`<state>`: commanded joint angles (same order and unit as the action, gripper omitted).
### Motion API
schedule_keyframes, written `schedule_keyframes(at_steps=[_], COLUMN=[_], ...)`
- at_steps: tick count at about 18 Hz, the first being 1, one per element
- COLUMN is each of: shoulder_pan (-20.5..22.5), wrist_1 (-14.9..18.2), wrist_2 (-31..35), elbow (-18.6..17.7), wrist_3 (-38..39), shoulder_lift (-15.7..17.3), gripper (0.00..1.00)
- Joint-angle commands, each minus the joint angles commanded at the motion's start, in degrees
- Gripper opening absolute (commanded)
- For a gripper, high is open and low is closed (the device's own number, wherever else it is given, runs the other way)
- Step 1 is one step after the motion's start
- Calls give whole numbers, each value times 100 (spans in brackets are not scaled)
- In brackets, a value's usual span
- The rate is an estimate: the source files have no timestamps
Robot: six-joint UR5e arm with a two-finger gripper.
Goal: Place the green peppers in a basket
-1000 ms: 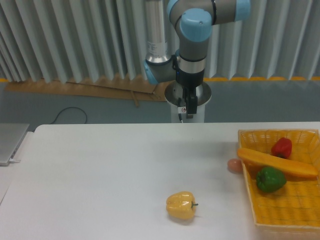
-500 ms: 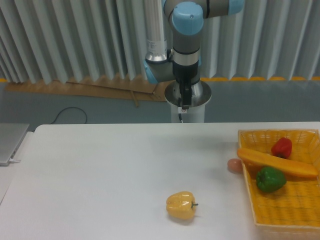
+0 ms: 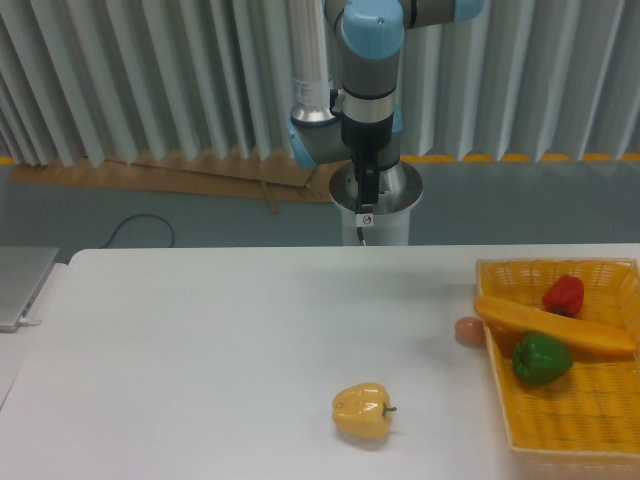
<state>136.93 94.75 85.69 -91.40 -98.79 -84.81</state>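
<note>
Fixed camera, facing the table from its near side. White table (image 3: pixel 200 340) across the lower half, grey ribbed curtain behind.

Far centre: arm hanging down above the far table edge, gripper (image 3: pixel 367 212) pointing straight down, high off the surface and well apart from every item. Fingers seen edge-on as one thin dark strip; cannot tell how far apart, nothing visibly held.

Right edge: yellow-orange woven basket (image 3: pixel 500 400), shallow and rectangular, partly cut off by the frame. Inside, green pepper (image 3: pixel 540 359) resting on the basket floor near its left wall, just in front of a long orange vegetable (image 3: pixel 590 333) lying diagonally across the basket. Small red pepper (image 3: pixel 564 295) in the far part of the basket, behind that orange vegetable.

Just outside the basket's left wall, touching or nearly so: small pinkish round object (image 3: pixel 468 331).

Near centre, on bare table: yellow pepper (image 3: pixel 362 411), stem pointing right, well apart from the basket.

Left edge: corner of a grey flat object (image 3: pixel 20 285).
</note>
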Motion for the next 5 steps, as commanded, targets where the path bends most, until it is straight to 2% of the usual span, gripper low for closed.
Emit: schedule_keyframes(at_steps=[5], shoulder_pan=[-9], wrist_1=[-26], wrist_2=[26], elbow=[-53], wrist_3=[9], shoulder_lift=[-9], gripper=[100])
